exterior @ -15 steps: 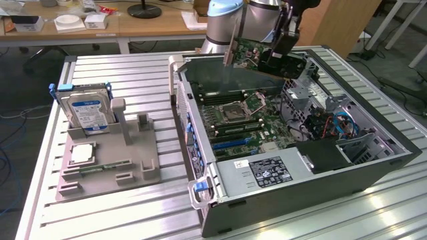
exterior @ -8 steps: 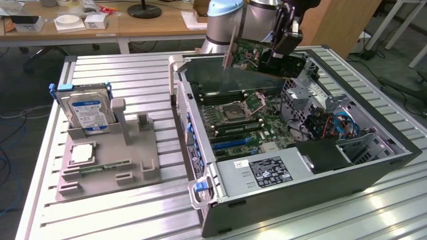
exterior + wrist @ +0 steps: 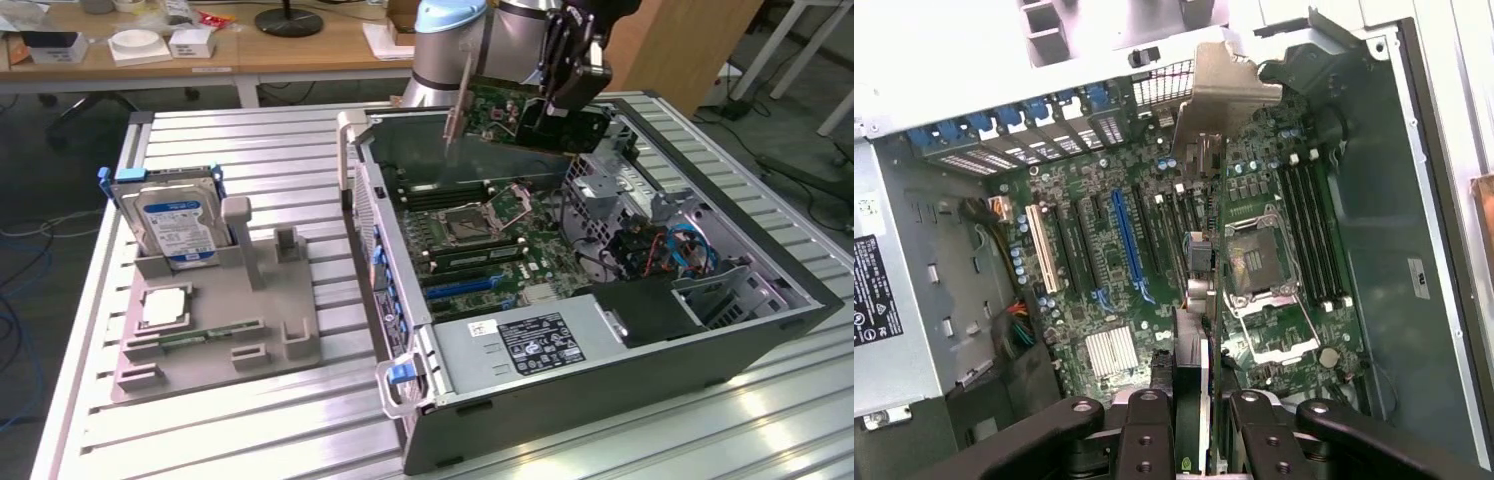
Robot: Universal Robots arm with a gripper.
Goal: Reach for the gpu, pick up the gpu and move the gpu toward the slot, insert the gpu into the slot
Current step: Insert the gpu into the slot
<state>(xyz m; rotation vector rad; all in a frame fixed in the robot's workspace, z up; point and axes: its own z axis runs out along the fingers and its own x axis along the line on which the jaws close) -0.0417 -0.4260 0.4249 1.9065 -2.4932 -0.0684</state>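
Ribbed metal table carries the whole job, with wooden desks behind at twelve o'clock; at nine o'clock in the exterior view a grey fixture props a hard drive upright, parts parked where fingers can close on an edge. Towards three o'clock from it lies the computer case, on its side with the panel off, so the motherboard faces up and a card can come straight down. Above the case's far end, at twelve o'clock, hangs the gpu, clear of the board, its silver bracket on the nine o'clock end and its connector edge pointing down, which I judge suits a vertical push. At its one o'clock corner the gripper is clamped on the card's upper edge, leaving the lower edge free. From the wrist view the card is edge-on over the slot, a long black connector just beside the blue connector; pick-up looks done, seating not yet
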